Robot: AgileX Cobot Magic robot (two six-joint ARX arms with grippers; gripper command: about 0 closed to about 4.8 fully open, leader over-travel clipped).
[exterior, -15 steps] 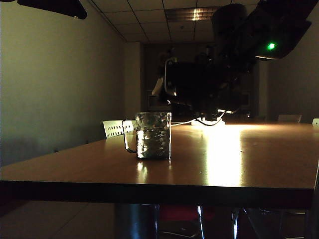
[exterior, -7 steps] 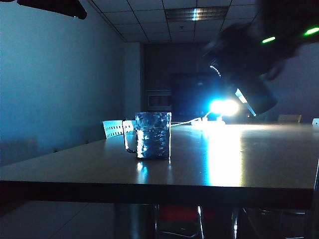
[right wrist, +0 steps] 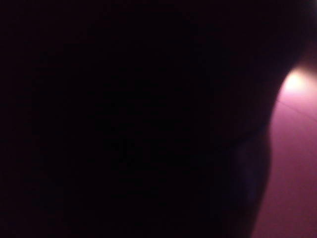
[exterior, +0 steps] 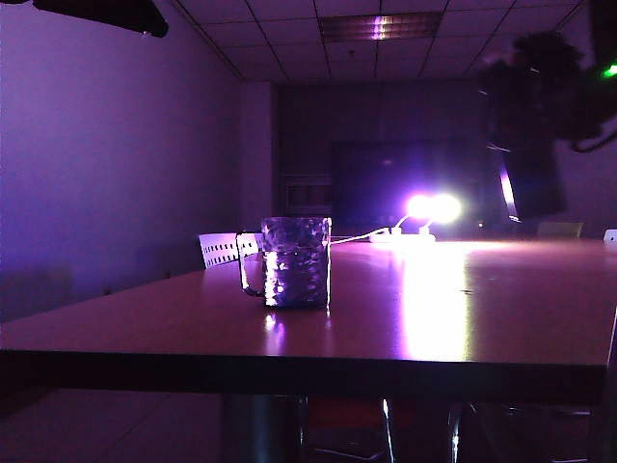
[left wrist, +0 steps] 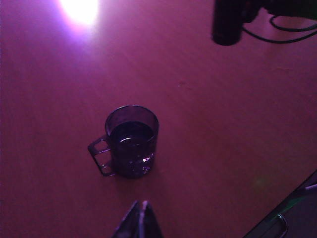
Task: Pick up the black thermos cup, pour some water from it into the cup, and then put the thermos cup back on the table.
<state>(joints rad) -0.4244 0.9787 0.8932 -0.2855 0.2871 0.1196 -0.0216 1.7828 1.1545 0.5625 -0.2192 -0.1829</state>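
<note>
Violet light washed a dim meeting room and the glossy bench (exterior: 463, 318). Taking the cup (exterior: 296, 261) as landmark: it stood upright, handle to its left, water already in it. The left claw (left wrist: 139, 218) hung well away from it, tips pressed together and empty. Well to the cup's right and high above the bench, the right claw (exterior: 536, 106) was a blur, its hold impossible to read. The black thermos cup (exterior: 532, 178) hung beneath it, long axis near upright, clear of the surface. Setting it down probably called for a straight descent onto bare wood right of the cup.
</note>
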